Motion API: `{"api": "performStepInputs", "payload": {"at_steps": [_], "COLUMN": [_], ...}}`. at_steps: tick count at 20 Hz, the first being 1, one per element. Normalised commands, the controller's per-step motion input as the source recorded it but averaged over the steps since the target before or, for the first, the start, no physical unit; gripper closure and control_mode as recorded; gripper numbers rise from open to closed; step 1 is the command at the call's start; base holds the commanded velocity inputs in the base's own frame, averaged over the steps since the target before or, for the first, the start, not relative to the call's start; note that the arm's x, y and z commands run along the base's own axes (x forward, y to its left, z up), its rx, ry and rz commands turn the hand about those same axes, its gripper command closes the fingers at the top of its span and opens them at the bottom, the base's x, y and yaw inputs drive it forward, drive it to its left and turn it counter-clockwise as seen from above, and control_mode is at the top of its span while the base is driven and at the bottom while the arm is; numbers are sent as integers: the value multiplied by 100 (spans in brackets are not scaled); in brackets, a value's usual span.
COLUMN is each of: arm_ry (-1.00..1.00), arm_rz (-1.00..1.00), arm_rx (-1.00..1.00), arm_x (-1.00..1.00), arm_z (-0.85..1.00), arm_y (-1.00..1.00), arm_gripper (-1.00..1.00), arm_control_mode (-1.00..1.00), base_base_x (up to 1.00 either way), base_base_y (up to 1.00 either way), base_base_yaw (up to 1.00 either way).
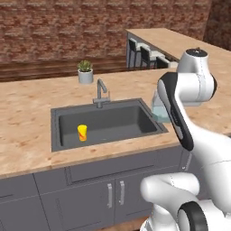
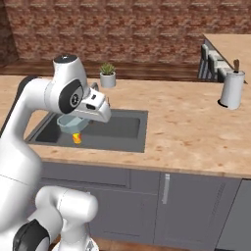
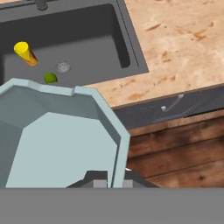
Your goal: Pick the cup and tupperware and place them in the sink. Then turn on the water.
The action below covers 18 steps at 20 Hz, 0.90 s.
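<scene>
Hand view, our gripper (image 3: 109,177) clamped tight on the tupperware (image 3: 57,140) rim, carried above the sink's (image 3: 131,48) right edge, cup (image 3: 25,53) standing upright inside the basin.

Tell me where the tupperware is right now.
The tupperware is held in the gripper, lifted near the sink's right rim in the left base view; the cup already stands in the basin.

Arm (image 2: 29,112) is bent sharply at elbow, wrist angled downward. Gripper (image 3: 114,177) is clamped tight on tupperware (image 3: 57,144), held aloft, fingertips barely seen.
</scene>
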Motion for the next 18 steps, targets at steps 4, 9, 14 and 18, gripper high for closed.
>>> {"api": "performStepInputs", "payload": {"at_steps": [4, 9, 14, 18], "arm_ry": [0, 0, 0, 0], "arm_rz": [0, 0, 0, 0], "arm_rx": [0, 0, 0, 0], "arm_x": [0, 0, 0, 0], "arm_z": [0, 0, 0, 0], "arm_y": [0, 0, 0, 0], "arm_gripper": [100, 100, 100, 100], "arm_control_mode": [100, 100, 100, 100], "base_base_x": [20, 27, 27, 23], "base_base_y": [0, -10, -20, -18], "base_base_yaw": [1, 6, 16, 9]}}
